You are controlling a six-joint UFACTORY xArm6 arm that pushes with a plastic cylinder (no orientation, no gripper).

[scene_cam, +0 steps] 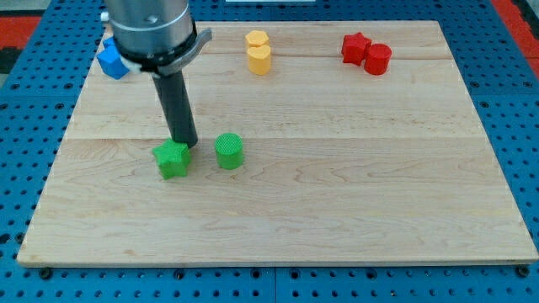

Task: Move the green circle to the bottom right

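Note:
The green circle [228,151] stands on the wooden board [337,194], left of its middle. A green star-shaped block [172,159] sits just to the circle's left. My tip [185,144] is down at the star block's upper right edge, touching or nearly touching it, and a short gap to the left of the green circle. The dark rod rises from the tip to the arm's grey body at the view's top left.
Two yellow blocks [258,51] sit together at the top middle. A red star [355,46] and a red cylinder [377,59] sit at the top right. A blue block [112,61] lies at the top left, partly hidden by the arm.

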